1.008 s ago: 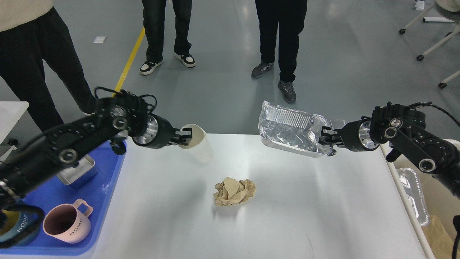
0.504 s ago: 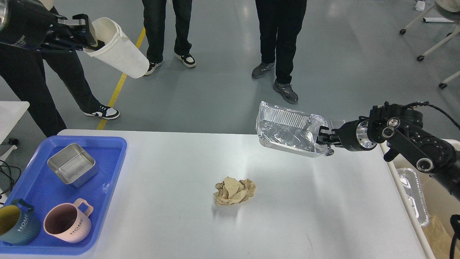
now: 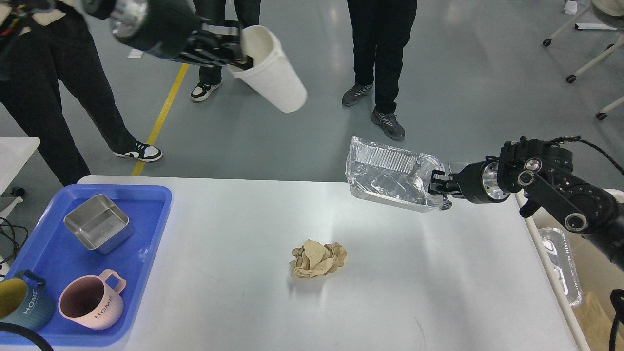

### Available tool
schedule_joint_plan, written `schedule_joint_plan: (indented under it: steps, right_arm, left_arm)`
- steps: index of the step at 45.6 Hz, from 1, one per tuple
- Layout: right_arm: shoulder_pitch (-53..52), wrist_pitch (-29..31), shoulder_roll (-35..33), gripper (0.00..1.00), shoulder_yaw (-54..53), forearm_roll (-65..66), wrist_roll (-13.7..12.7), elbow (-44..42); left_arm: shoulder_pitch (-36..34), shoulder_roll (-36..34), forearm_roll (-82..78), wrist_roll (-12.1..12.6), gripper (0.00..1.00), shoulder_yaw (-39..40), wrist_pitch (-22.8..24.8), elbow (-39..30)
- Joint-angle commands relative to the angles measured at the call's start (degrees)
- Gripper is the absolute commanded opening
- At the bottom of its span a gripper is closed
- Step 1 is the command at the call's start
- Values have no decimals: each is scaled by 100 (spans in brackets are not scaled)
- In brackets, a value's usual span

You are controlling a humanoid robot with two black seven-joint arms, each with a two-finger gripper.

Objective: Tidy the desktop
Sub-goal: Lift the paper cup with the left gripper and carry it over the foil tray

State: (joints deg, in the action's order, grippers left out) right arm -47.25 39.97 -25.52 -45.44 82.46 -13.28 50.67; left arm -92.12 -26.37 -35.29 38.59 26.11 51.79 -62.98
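The left jaws (image 3: 233,46) are raised high at the upper left, well above the bench (image 3: 390,273), and are clamped on the rim of a white paper cup (image 3: 273,68). The cup is tilted, its base pointing down and to the right of them, away from the arm.

The right jaws (image 3: 437,187) hang over the far right part of the bench and are closed on the near right rim of a crumpled foil tray (image 3: 385,173). The tray stretches left from them, lifted clear of the surface and tipped so its ribbed inner wall faces the camera.

A crumpled ball of brown paper (image 3: 318,259) lies on the white bench top, well below both jaws, nearer and to the left of the right ones.

Far below the left jaws, at the near left end of the bench, sits a blue tray (image 3: 151,229). It holds a square steel container (image 3: 97,228), a pink mug (image 3: 92,302) printed HOME and a dark teal mug (image 3: 22,303).

Below the right arm, off the bench's right edge, another foil tray (image 3: 563,263) shows.
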Motion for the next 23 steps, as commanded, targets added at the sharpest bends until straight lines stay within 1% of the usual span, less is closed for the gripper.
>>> schedule_joint_plan:
  steps: [1,4,6,11,16,23]
  right_arm:
    - [-12,2,-14,0,-8,-1,1,30]
    - [-13,2,-23,0,-8,-1,1,31]
    - [-13,2,-23,0,-8,-1,1,57]
    - [-4,2,-66,0,-8,-1,1,136]
    - [-4,2,-102,0,-8,-10,1,162]
    - [23,2,-172,0,-17,-10,-8,215]
  left_arm:
    - [-342,1413,-74,-79,1,-264,-239,1329]
    - [-359,2010,-302,-141,1,-300,-248,2076]
    - [-351,2371,-522,-237,1,-300,-239,2455]
    - [-272,2978,-891,-466,1,-309,-257,3133]
    - [-79,3339,-1006,-598,1,-326,-485,3450]
    - [176,3542,-1120,-782,1,-598,-898,3494]
